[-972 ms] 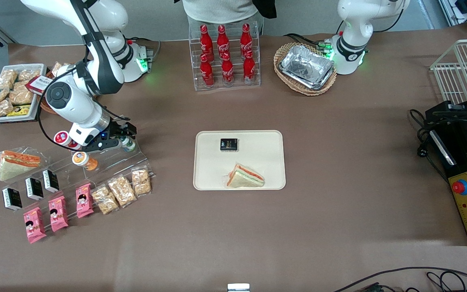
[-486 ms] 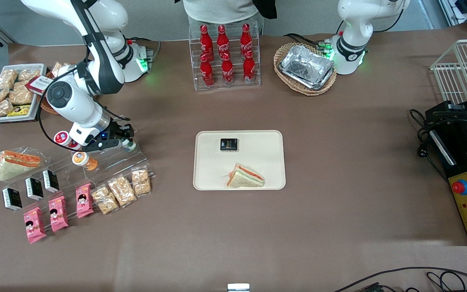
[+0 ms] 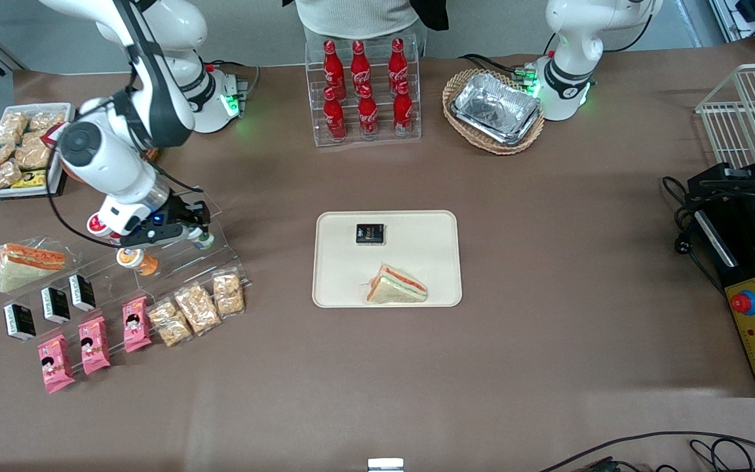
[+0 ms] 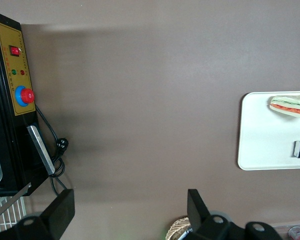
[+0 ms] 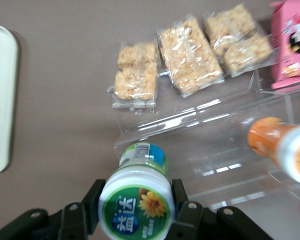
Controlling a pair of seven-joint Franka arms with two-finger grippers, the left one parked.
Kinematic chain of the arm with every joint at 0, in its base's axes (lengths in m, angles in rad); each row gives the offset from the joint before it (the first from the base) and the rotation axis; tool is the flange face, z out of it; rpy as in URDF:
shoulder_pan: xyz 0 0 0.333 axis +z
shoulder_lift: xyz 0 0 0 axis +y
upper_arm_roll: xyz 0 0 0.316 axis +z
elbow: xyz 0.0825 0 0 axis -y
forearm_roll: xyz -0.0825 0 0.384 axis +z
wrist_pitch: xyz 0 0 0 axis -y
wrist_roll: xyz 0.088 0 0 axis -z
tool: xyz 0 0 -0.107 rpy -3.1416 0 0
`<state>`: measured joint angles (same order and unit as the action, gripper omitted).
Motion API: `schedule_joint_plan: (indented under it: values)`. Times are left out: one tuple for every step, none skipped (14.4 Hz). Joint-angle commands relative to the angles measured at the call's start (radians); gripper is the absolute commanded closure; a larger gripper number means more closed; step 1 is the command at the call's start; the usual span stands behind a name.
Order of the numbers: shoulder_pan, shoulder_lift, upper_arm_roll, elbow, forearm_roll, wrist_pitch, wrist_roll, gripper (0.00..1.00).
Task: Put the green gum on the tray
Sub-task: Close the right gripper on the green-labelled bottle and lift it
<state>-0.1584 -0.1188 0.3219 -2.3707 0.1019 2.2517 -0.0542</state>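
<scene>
Orange bottle [image 5: 280, 150] and snack packs [image 5: 189, 47] near fingers [image 5: 182, 210]; gripper [image 3: 195, 234] over clear rack [image 5: 200, 145], clamped on green gum [image 5: 136, 200], tray [image 3: 387, 259] well apart.

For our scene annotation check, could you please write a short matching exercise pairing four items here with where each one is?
Column one:
1. green gum
2. sandwich
3. orange bottle
4. foil tray

Column two:
A. in a wicker basket
B. lying on the clear acrylic stand
C. between the fingers of the end effector
D. on the tray, nearer the front camera than the black packet

Pairs: 1-C, 2-D, 3-B, 4-A
</scene>
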Motion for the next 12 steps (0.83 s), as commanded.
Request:
schedule_joint_plan:
  values:
    - [-0.016, -0.006, -0.024, 0.287, 0.024, -0.344, -0.026, 0.92]
    - [-0.016, 0.002, -0.026, 0.357, 0.021, -0.415, -0.021, 0.92]
    - [-0.016, 0.01, -0.026, 0.422, 0.018, -0.472, -0.016, 0.92]
    - [-0.016, 0.022, -0.026, 0.486, 0.016, -0.53, -0.012, 0.92]
    - [-0.015, 0.036, -0.024, 0.543, 0.016, -0.578, -0.001, 0.92]
    - [-0.01, 0.054, -0.023, 0.594, 0.016, -0.61, 0.022, 0.92]
    - [-0.001, 0.073, -0.017, 0.632, 0.015, -0.639, 0.066, 0.92]
    - [0.008, 0.086, -0.009, 0.663, 0.015, -0.661, 0.127, 0.92]
    - [0.031, 0.096, 0.012, 0.682, 0.015, -0.672, 0.183, 0.92]
    - [0.057, 0.102, 0.025, 0.694, 0.015, -0.672, 0.245, 0.92]
    - [0.095, 0.111, 0.034, 0.696, 0.015, -0.672, 0.322, 0.92]
    - [0.14, 0.123, 0.038, 0.696, 0.015, -0.67, 0.4, 0.92]
